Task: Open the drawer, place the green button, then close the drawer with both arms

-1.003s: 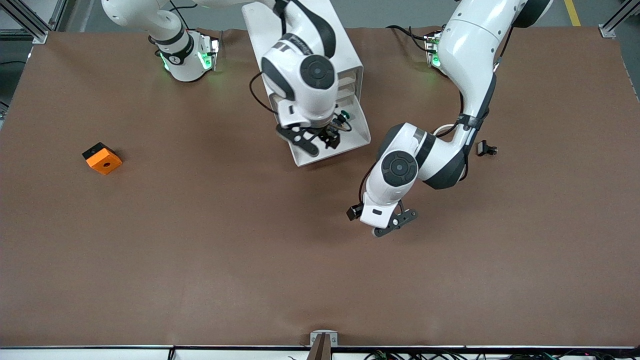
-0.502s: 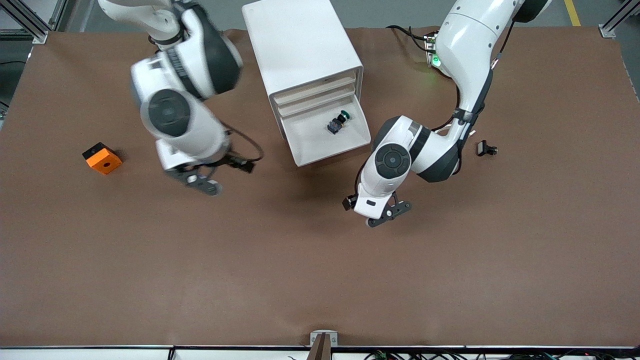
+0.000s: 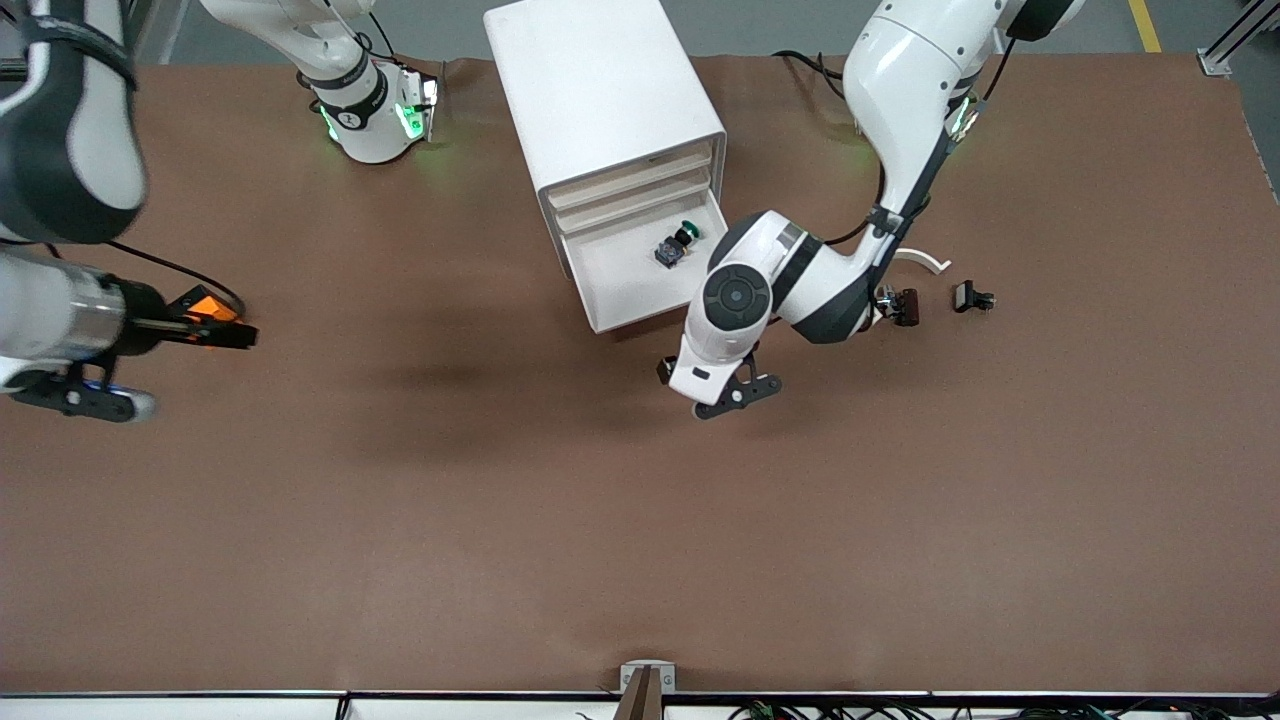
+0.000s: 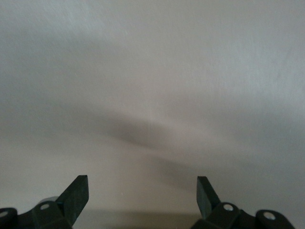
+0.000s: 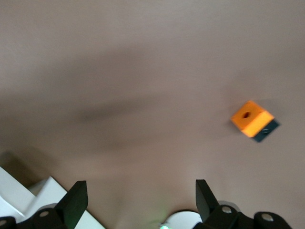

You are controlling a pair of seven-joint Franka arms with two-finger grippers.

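Observation:
The white cabinet (image 3: 600,80) stands at the robots' edge of the table with its lowest drawer (image 3: 625,290) pulled out. The green-capped button (image 3: 676,244) lies inside that drawer, touched by nothing. My left gripper (image 3: 735,392) (image 4: 143,183) hangs open and empty over bare table, just nearer the front camera than the drawer's front edge. My right gripper (image 3: 85,402) (image 5: 141,188) is raised over the right arm's end of the table, open and empty, beside the orange block (image 3: 205,305) (image 5: 252,120).
A black clip (image 3: 972,297), a small dark part (image 3: 900,305) and a white curved piece (image 3: 925,260) lie toward the left arm's end, beside the left arm's elbow. The right arm's base (image 3: 370,110) glows green beside the cabinet.
My right arm has swung from over the drawer out to its end of the table, leaving the button in the drawer. My left gripper has moved closer to the drawer's front.

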